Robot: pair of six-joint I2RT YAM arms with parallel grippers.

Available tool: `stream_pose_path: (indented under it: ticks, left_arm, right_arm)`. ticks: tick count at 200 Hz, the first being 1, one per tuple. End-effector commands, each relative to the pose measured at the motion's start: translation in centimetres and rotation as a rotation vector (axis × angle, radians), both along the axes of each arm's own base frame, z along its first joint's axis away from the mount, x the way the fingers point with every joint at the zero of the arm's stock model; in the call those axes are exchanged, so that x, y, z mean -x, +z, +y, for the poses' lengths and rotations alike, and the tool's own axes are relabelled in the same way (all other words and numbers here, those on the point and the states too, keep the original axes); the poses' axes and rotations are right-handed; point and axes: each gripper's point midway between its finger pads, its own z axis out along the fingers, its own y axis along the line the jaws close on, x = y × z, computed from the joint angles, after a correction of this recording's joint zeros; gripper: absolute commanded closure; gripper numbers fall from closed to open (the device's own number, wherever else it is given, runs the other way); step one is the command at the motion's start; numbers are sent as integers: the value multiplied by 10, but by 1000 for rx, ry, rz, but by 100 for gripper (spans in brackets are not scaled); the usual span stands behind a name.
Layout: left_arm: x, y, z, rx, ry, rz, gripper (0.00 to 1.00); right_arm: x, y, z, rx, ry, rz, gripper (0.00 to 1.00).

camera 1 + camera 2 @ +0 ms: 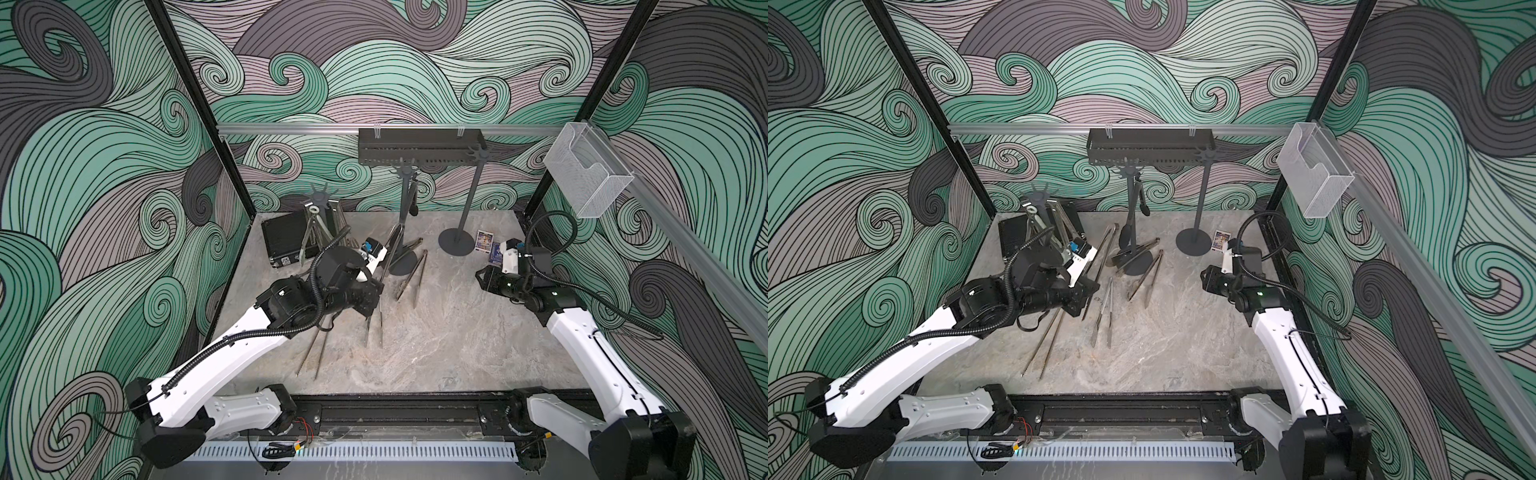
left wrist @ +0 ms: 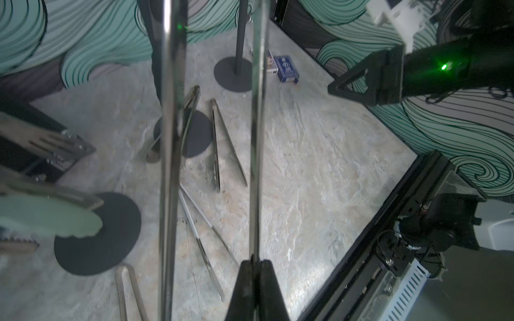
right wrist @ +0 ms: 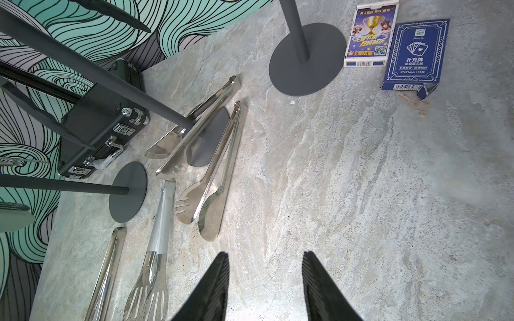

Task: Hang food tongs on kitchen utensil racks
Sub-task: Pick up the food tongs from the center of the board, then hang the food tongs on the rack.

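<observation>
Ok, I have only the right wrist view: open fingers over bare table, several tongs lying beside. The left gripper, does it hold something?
Observer: Yes. The left gripper is shut on one arm of a pair of steel tongs.
Operator: Thank you. Of the rack beside the blue card box I see only foot and pole. Do tongs hang on it?
Observer: No. In both top views its crown carries nothing.

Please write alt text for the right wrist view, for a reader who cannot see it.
The right gripper hangs over the marble table, jaws open and empty. Steel tongs lie among three dark rack feet; two card boxes lie beside one.
</observation>
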Motion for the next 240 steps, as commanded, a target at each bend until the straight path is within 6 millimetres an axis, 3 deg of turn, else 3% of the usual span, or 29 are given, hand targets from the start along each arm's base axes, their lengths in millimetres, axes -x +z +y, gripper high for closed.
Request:
stream_pose_path:
  ticks: [1,49,53,95,155,240]
  left_arm:
    - [-29,23,-13,-58,-2,-147,100]
    - [-84,53,-23,-15,76,-223,100]
    - [-92,44,-28,-28,81,-206,100]
    - [-122,54,-26,39,160,-199,100]
    - [-141,57,-24,111,218,-170,100]
    - [-159,40,-22,129,237,-116,100]
  right_arm:
    - [-2,6,7,-27,41,-6,55]
    - [-2,3,8,-25,52,-2,55]
    - [-2,3,8,-25,52,-3,55]
    - [-1,0,10,-27,63,4,55]
    - [-2,-4,11,-29,72,18,55]
    - [-2,-7,12,-31,78,27,55]
